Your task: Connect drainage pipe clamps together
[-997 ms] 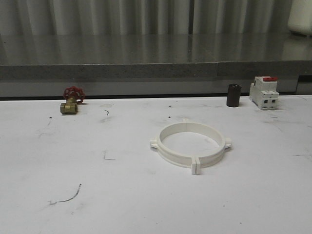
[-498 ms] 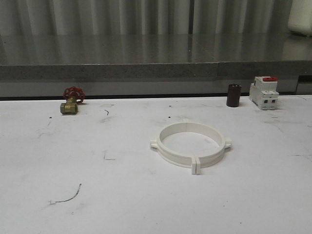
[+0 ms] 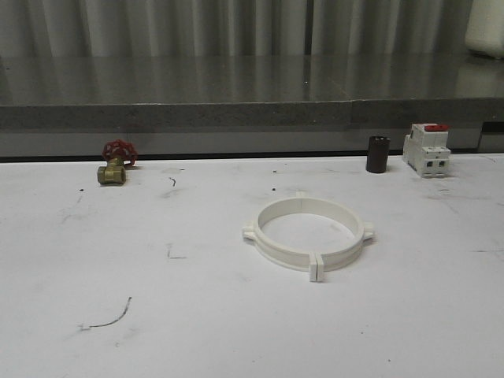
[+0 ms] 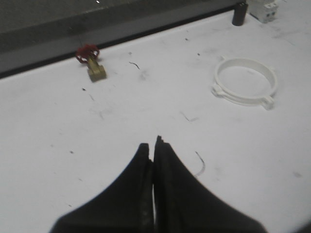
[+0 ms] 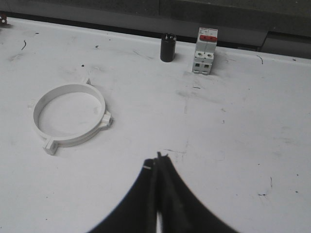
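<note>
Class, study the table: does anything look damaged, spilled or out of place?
Nothing stands out. The white ring of two clamp halves lies flat on the table, the tabs at its near joint meeting. Valve, black cylinder and breaker sit undisturbed.

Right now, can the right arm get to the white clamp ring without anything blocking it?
Probably yes. The right tool is shut and empty above bare table; nothing lies between it and the clamp ring. The breaker stands farther back.
</note>
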You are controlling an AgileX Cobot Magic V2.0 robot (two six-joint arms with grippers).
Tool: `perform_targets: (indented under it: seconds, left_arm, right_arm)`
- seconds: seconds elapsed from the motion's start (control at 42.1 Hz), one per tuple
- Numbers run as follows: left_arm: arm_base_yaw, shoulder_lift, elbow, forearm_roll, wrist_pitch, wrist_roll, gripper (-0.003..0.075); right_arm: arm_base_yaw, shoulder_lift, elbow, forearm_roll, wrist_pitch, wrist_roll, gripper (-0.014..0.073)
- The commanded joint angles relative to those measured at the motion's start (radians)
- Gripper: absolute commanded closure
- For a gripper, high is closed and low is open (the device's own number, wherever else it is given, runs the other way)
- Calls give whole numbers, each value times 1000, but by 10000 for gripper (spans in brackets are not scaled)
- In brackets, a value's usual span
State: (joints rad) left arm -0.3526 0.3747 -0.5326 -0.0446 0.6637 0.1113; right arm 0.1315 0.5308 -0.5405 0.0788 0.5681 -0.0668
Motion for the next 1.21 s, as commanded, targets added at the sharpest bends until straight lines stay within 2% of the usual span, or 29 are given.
perform_targets:
  seconds: [0.0, 0.142, 0.309, 0.451, 0.712, 0.807, 1.187]
  left_arm:
    - [59, -44, 23, 51, -197, -3, 741]
    - [189, -169, 162, 53, -380, -3, 741]
    - [342, -289, 328, 31, -493, -3, 741]
    - [412, -334, 451, 19, -602, -3, 741]
    - [411, -391, 556, -42, -676, -3, 741]
    - [402, -391, 560, -84, -685, -3, 741]
    - [369, -391, 560, -86, -687, -3, 741]
  right_arm:
    - [-8, -1, -23, -1, -63, -10, 710]
    - [-8, -1, -23, -1, -63, -10, 710]
    - [-8, -1, -23, -1, -63, -10, 710]
    - [-8, -1, -23, -1, -63, -10, 710]
    - [-8, -1, -23, -1, -62, -10, 710]
    - [-8, -1, -23, -1, -58, -10, 710]
    - [-8, -1, -23, -1, -57, -10, 710]
